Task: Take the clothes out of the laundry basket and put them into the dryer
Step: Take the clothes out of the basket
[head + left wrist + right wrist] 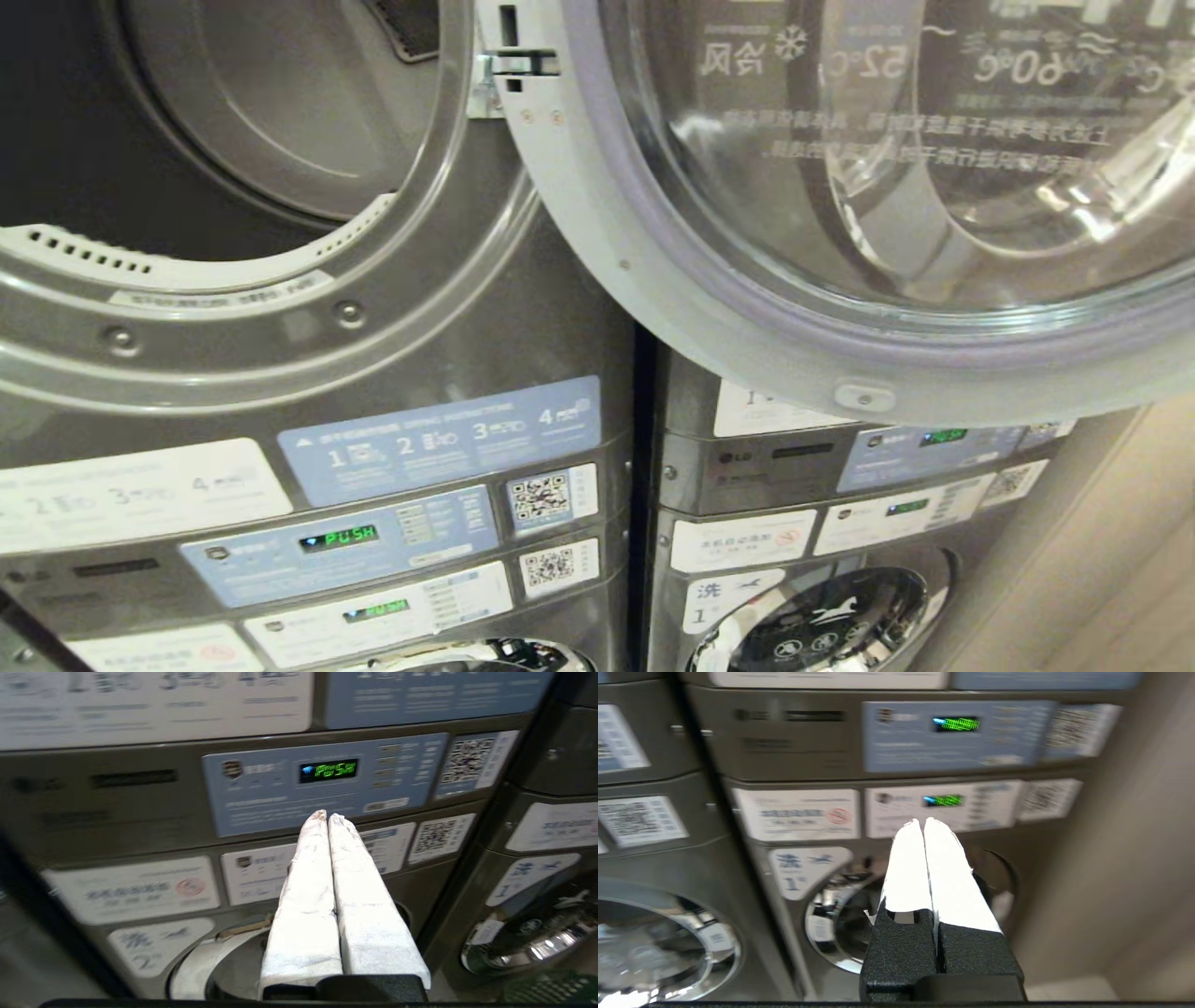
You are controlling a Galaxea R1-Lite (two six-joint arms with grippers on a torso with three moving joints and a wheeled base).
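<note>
The dryer (233, 140) drum is cut off at the top; left gripper (327, 814) and right gripper (923, 821) have fingers pressed together, empty.

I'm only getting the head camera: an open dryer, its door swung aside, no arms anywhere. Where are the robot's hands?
Observer: The left gripper is low down, pointing at the left stack's panel with the green display. Its jaws are shut and empty.
Operator: And the other one?
Observer: The right gripper points at the right stack, just above the washer door. Its jaws are shut too and hold nothing.
</note>
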